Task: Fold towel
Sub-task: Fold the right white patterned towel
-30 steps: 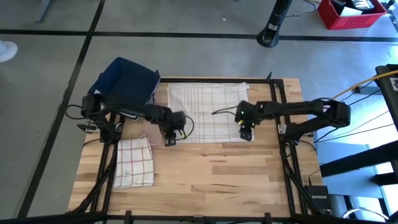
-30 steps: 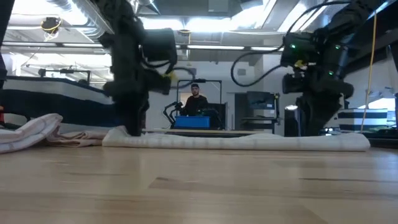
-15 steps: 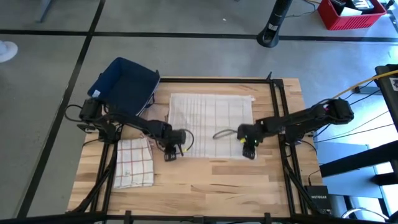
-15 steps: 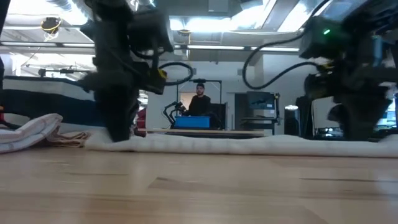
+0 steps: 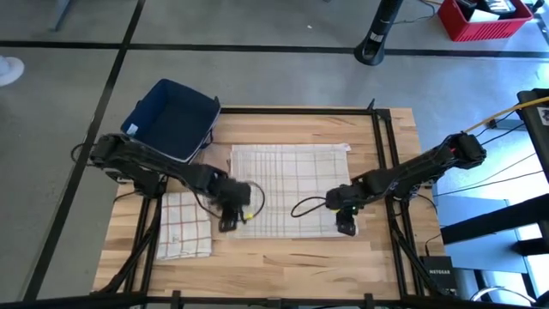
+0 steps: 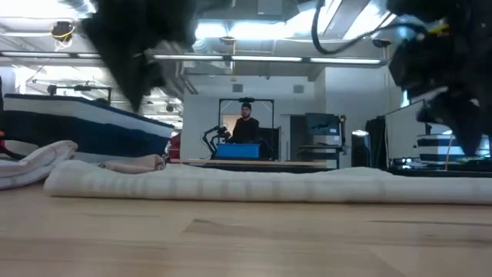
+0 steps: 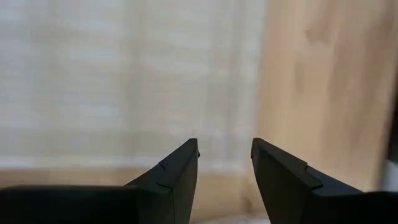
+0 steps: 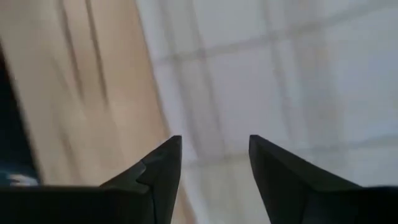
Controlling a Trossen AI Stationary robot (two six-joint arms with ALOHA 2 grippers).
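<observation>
A white towel with thin grey checks (image 5: pixel 287 184) lies spread flat on the wooden table, and the low view shows it as a low flat band (image 6: pixel 246 185). My left gripper (image 5: pixel 227 223) hangs open just above the towel's near left corner (image 7: pixel 124 81), its fingers (image 7: pixel 180 168) apart with nothing between them. My right gripper (image 5: pixel 345 228) hangs open above the near right corner (image 8: pixel 280 74). In the low view both grippers are clear of the cloth.
A second towel, folded, with red checks (image 5: pixel 184 225), lies on the table to the left of the spread one. A dark blue bin (image 5: pixel 171 120) stands at the far left corner. Bare wood (image 5: pixel 283 262) runs along the near edge.
Both grippers have moved toward the table's near edge and risen off the towel. The towel has slid with them toward the near edge and still lies flat; its far edge now sits well inside the table's far rim.
</observation>
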